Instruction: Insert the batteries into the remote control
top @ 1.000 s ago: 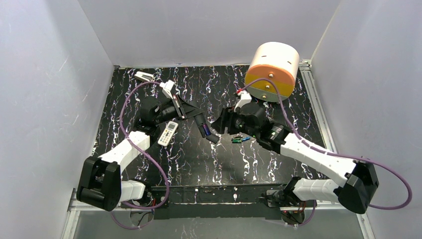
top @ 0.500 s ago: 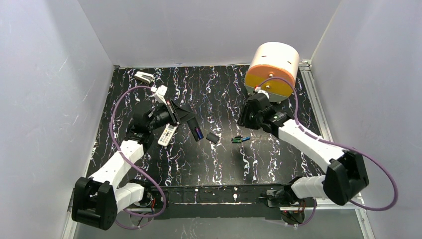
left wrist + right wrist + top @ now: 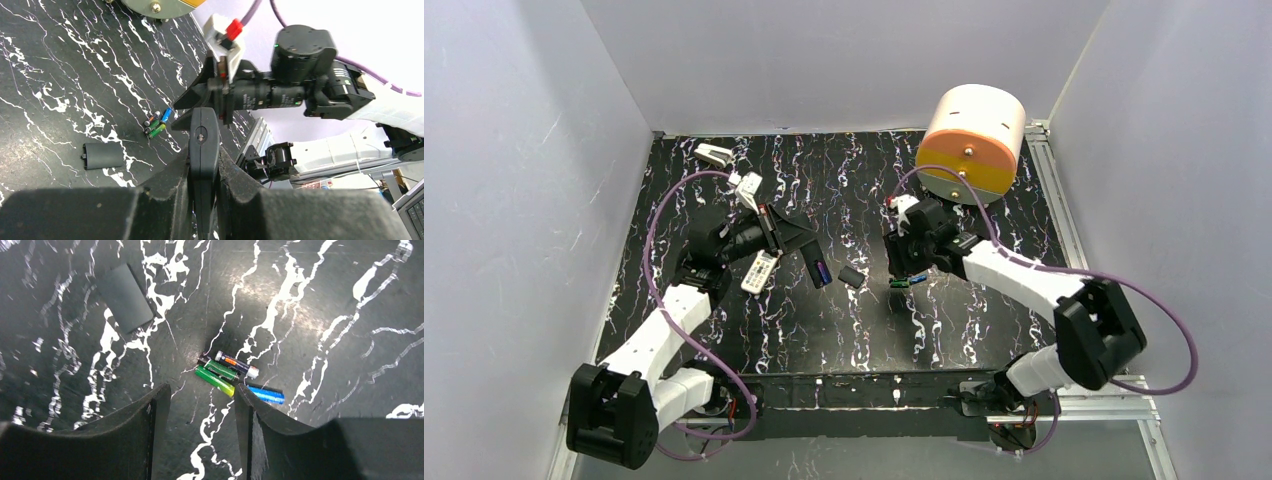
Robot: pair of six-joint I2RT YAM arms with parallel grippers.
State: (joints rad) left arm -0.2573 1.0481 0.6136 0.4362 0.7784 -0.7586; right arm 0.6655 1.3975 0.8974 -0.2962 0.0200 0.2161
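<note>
We find our right gripper (image 3: 201,391) with its jaws parted, poised just over the cluster of tiny green and blue cylindrical batteries (image 3: 231,372) on the black marbled tabletop (image 3: 320,285), while our left gripper (image 3: 204,155) is clamped tight on a long flat black strip (image 3: 203,125), seemingly lifted off the surface, and the slim white plastic remote control (image 3: 761,271) lies flat beside that arm

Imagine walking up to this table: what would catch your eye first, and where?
The big cream-and-orange drum stands out at the far right corner. Next, green and blue batteries cluster on the black marbled table under the open right pincer. The left pincer grips a black strip.
</note>
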